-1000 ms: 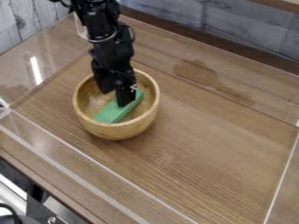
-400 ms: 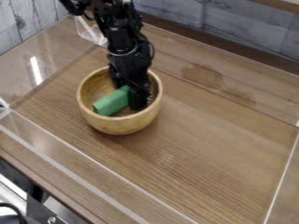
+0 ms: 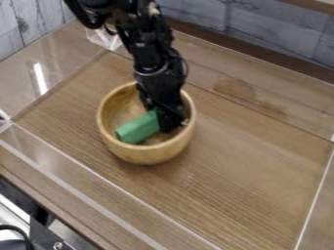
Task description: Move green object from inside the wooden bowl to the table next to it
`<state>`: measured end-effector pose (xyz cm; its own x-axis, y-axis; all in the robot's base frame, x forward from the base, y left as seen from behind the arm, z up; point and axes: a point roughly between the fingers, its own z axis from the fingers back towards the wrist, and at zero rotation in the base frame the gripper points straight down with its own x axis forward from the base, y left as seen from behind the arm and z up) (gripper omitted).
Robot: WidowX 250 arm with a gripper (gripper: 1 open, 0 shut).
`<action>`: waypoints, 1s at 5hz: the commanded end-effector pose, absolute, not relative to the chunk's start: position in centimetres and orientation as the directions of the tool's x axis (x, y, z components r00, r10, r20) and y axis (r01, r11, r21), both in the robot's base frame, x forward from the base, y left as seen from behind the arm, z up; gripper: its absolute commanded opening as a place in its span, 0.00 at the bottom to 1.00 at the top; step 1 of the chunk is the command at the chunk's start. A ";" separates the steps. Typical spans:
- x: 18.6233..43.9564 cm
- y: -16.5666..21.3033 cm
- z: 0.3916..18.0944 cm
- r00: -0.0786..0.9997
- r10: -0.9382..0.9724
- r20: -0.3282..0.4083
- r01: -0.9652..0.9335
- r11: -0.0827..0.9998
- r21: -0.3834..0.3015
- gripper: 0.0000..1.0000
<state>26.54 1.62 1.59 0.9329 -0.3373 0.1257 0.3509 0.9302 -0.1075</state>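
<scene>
Nearest the camera, the brown table [image 3: 235, 195] is spreading out in front of the wooden bowl [image 3: 146, 156], whose thick near rim is curving across the lower side of the scene. Just behind that rim the green object [image 3: 133, 131] is lying inside the bowl, toward its near side and the picture's left, so it is not yet resting on the table. Its long axis is running on a slant, one end pointing toward the near left wall, the other pointing away and rightward, where the dark fingers are covering part of it. A little farther back, the gripper [image 3: 162, 116] is hanging low within the bowl, and from it the block is lying nearward and to the picture's left, with the visible green stretching out from beneath the fingers rather than sitting squarely between them. Whether those fingers are standing apart, meeting, or clamping on the block I cannot tell, as the dark parts are merging into one another and hiding the contact. Farther off still, the arm [image 3: 115, 14] is coming in over the far rim from the upper left; it is the only arm serving here. The coming move is seeming to turn on that slant: the fingers are needing to straddle the block's narrow width, and a hold only at its far end could be letting it swing or slip against the wall while lifting.
</scene>
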 end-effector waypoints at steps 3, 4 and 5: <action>24.3 -0.5 2.3 0.964 -0.256 0.076 0.267 0.935 -0.232 0.00; 24.5 -0.4 3.5 0.971 -0.219 0.096 0.236 0.939 -0.250 0.00; 24.9 0.5 4.7 0.965 -0.240 0.109 0.260 0.931 -0.256 0.00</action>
